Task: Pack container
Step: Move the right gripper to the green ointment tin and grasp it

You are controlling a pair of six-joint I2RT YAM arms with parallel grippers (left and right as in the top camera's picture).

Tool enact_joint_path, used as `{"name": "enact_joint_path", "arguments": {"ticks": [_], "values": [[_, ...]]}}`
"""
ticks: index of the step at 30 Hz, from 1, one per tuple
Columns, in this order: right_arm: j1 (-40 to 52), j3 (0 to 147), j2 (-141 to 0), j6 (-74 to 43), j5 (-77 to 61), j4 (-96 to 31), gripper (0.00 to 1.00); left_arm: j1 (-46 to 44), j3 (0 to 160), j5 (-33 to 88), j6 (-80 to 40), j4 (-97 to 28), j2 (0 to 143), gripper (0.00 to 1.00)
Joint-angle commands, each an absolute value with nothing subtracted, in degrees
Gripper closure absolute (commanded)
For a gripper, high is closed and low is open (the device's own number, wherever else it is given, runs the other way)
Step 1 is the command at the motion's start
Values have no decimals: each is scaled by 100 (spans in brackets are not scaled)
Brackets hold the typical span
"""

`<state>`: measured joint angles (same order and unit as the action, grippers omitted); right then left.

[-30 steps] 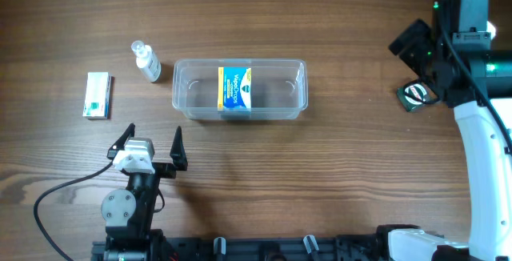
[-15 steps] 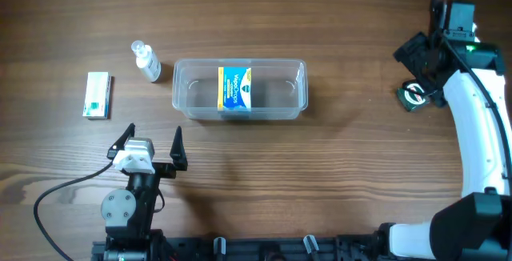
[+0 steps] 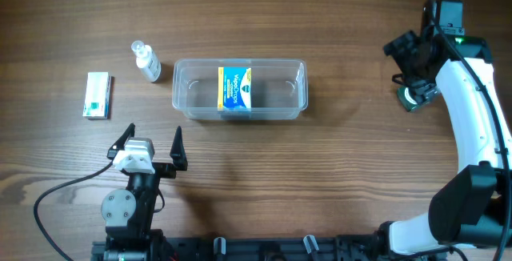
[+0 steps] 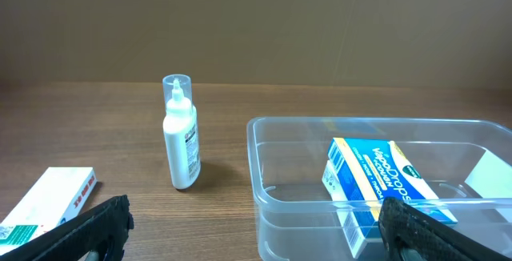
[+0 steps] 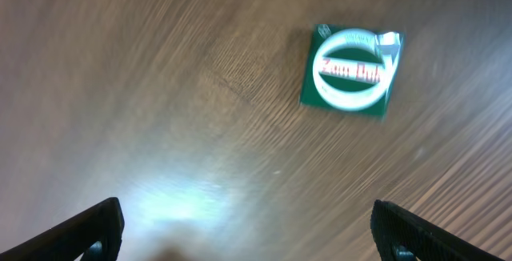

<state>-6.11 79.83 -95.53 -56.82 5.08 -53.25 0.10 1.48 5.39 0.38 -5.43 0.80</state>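
Observation:
The clear plastic container [image 3: 298, 90] sits mid-table with a blue and yellow box [image 3: 235, 89] inside it. It also shows in the left wrist view [image 4: 304, 205], with the box [image 4: 376, 182] leaning in it. My left gripper [image 3: 152, 142] is open and empty, near the front edge, short of the container. My right gripper [image 3: 406, 53] is open and empty at the far right, above a small green square packet [image 3: 411, 97], which shows in the right wrist view [image 5: 352, 71].
A small white dropper bottle [image 3: 146, 62] lies left of the container; in the left wrist view [image 4: 181, 137] it stands upright. A white box with green print [image 3: 98, 95] lies at the far left, also in the left wrist view [image 4: 44, 206].
My right arm has swung so that its gripper moved left and down, over the green packet. The left arm and the objects have not moved.

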Motion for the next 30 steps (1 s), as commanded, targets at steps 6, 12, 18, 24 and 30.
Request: {"name": "enact_joint_path", "arguments": {"ticks": [6,12,18,24,30], "values": [[-1234,7909,-9974,-6298,1337,-5505,0,-16,106,504,128,-537,38,0],[-1588,7909,-10652,-6117,1223,-5159,0,-16,106,504,128,-534,38,0],[-1594,7909,-11131,-5502,849,-4689,0,-16,106,504,128,-537,38,0],[-1594,7909,-11690,-5395,910,-4689,0,-16,106,504,128,-534,38,0],[-1594,7905,-11734,-5247,1111,-4521,0,-16,106,504,128,-534,38,0]]}}
